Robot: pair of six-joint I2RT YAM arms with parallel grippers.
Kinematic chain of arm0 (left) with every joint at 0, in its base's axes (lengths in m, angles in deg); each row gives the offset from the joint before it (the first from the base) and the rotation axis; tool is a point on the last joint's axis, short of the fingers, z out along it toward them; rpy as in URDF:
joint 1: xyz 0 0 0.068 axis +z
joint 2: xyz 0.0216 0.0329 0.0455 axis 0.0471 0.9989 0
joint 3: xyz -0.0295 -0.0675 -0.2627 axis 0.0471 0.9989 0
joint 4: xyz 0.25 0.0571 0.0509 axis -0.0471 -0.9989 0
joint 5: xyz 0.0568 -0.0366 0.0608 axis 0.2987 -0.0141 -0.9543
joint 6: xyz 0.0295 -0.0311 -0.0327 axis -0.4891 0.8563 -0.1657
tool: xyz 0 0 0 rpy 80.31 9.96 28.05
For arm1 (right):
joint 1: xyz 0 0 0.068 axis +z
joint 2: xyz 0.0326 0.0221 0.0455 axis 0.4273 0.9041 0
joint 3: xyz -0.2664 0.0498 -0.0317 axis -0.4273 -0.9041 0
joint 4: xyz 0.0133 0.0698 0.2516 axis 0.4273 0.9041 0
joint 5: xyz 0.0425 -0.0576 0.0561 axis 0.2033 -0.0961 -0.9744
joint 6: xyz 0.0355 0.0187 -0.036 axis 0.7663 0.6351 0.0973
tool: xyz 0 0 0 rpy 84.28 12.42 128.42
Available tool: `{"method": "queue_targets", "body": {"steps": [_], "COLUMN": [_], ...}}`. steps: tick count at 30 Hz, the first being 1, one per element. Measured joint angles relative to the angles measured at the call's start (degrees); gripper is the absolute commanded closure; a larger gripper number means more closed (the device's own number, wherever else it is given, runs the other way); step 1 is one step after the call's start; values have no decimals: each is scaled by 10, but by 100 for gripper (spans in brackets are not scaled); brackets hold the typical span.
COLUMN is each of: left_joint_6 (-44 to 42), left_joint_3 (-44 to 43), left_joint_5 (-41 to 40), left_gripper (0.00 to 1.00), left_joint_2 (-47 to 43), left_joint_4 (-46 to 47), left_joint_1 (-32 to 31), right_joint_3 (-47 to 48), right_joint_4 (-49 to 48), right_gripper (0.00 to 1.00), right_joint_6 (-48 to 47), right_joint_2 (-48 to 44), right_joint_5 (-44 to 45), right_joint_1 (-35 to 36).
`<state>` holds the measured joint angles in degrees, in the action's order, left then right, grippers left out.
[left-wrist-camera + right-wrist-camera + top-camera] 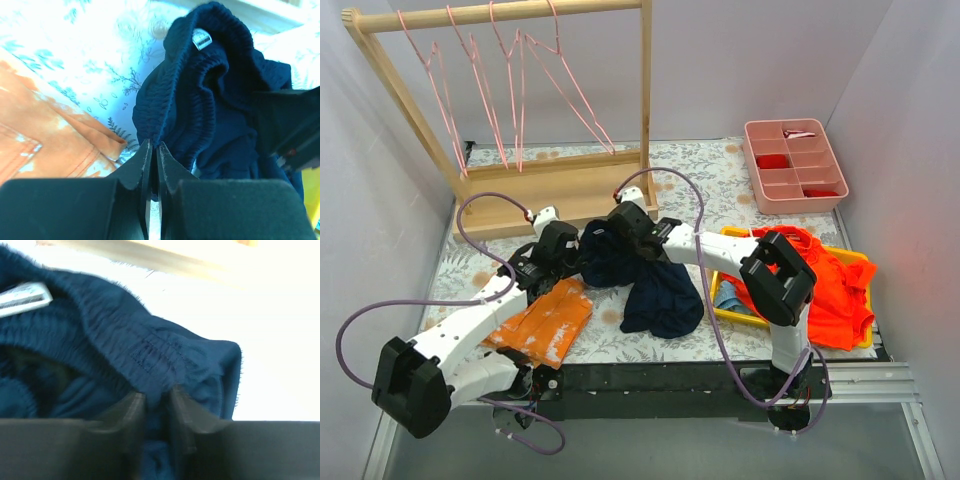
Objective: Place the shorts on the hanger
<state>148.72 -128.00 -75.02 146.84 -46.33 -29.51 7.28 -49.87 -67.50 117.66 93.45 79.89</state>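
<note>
Down at the near edge of the desk, both arms are reaching inward toward the middle. From above, the left pincer and the right pincer are meeting over one bunched end of the navy shorts. The rest of the garment is trailing down onto the desk toward the arms. An orange cloth with white blotches is lying just beside the shorts on the left. Bright orange-red clothes are spilling out of a yellow tray on the right. The pink hanger is hanging with three like it on the wooden rack at the back, well apart from the shorts.

Through the left wrist camera, the left pincer is squeezing its fingers nearly together on the ribbed edge of the shorts. A small white label is showing higher up, and the orange cloth is lying to the left.

Through the right wrist camera, the right pincer is pinching a stitched fold of the shorts between its fingers. The label is sitting at the far left.
</note>
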Motion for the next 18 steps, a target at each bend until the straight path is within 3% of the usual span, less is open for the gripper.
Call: {"method": "queue_targets", "body": {"steps": [4,11,18], "left_joint_6": [-18,-49,-112], "left_joint_3": [-16,-62,-188], "left_joint_5": [-13,-35,-56], "left_gripper": [100,100,100], "left_joint_2": [-33,-97,-117], "left_joint_4": [-26,-82,-108], "left_joint_1": [0,0,0], "right_joint_3": [-2,-6,40], "right_joint_4": [-4,21,123], "right_gripper": [99,99,99], "right_joint_6": [5,5,-23], "right_joint_2": [-22,-124,-271], "right_joint_5": [12,35,41], "right_joint_1": [-18,-43,-42]}}
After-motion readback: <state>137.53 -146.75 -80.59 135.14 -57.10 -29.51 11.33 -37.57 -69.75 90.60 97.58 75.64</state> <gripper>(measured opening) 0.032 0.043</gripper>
